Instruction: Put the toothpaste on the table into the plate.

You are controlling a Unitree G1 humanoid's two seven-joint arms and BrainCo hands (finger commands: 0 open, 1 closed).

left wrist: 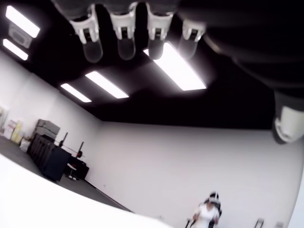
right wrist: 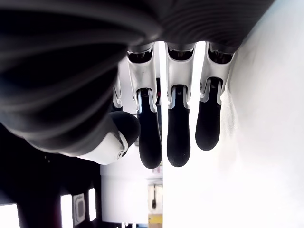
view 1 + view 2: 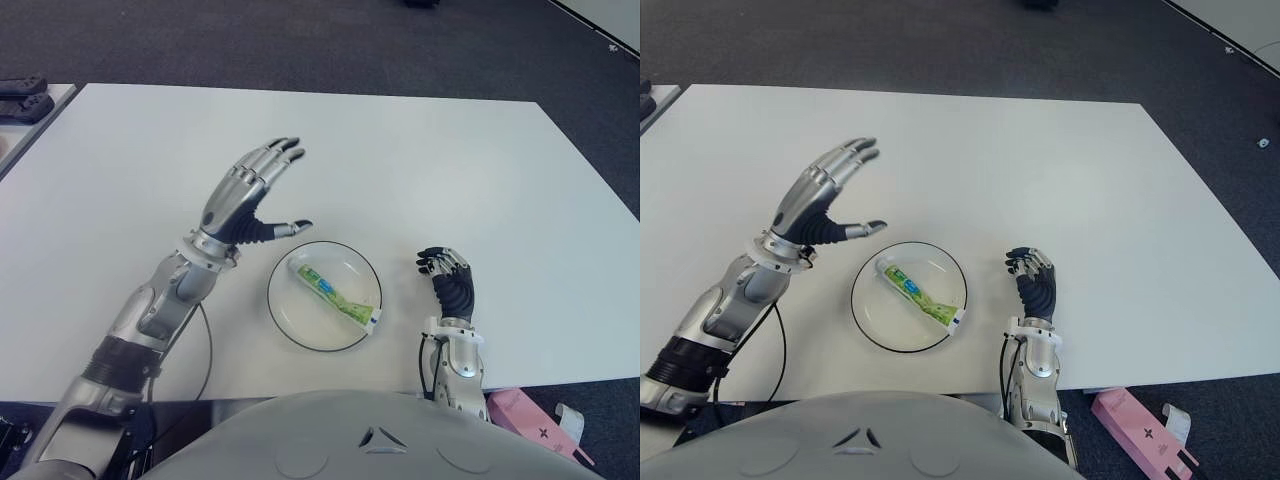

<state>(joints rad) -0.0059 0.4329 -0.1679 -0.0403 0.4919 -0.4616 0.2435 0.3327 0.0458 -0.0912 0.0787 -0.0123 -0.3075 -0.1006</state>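
Note:
The green and white toothpaste tube (image 3: 335,296) lies diagonally inside the round white plate (image 3: 306,326), which has a dark rim, near the table's front edge. My left hand (image 3: 250,200) is raised left of the plate and a little behind it, fingers (image 1: 126,45) spread wide and holding nothing. My right hand (image 3: 450,280) shows to the right of the plate near the front edge, its fingers (image 2: 178,128) relaxed and empty. Neither hand touches the tube or the plate.
The white table (image 3: 400,160) stretches wide behind the plate. Dark devices (image 3: 25,100) sit on a side surface at the far left. A pink box (image 3: 530,420) lies on the floor at the lower right. A person (image 1: 209,213) stands far off in the left wrist view.

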